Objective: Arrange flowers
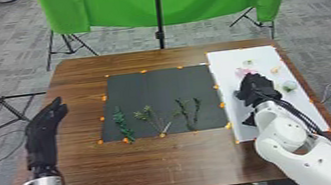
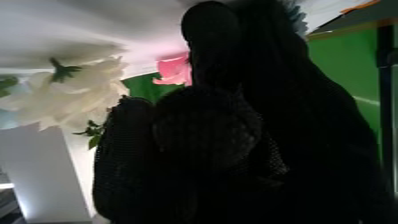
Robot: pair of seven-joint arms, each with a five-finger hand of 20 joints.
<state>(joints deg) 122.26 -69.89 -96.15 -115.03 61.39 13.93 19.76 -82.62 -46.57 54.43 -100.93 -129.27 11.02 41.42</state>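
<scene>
The flowers on the white sheet (image 1: 229,59) are well within the right arm's reach. From where I stand, the pink flower (image 1: 246,71) lies just beyond the right hand (image 1: 260,88), on the side away from the robot; a pale bloom (image 1: 274,70) lies beyond it too, but more to the right. A greenish-white flower (image 1: 289,86) sits just beside that hand, on its right. The right hand is nearly closed; whether it's holding anything, I can't tell.

The left hand (image 1: 45,125) hangs out over the left side of the worktop (image 1: 166,168), loosely extended with nothing in it, well apart from all the blooms. So the right is plainly the nearer one, and I'd guess its next pick calls for choosing one head without brushing its neighbours.

Between the two hands, the dark mat (image 1: 144,89) bears the greenery: a dark green sprig (image 1: 122,123), a branching sprig (image 1: 151,118) and two thin stems (image 1: 186,114), their long axes running roughly away from the robot. Flowers laid there would probably want to line up with those.
</scene>
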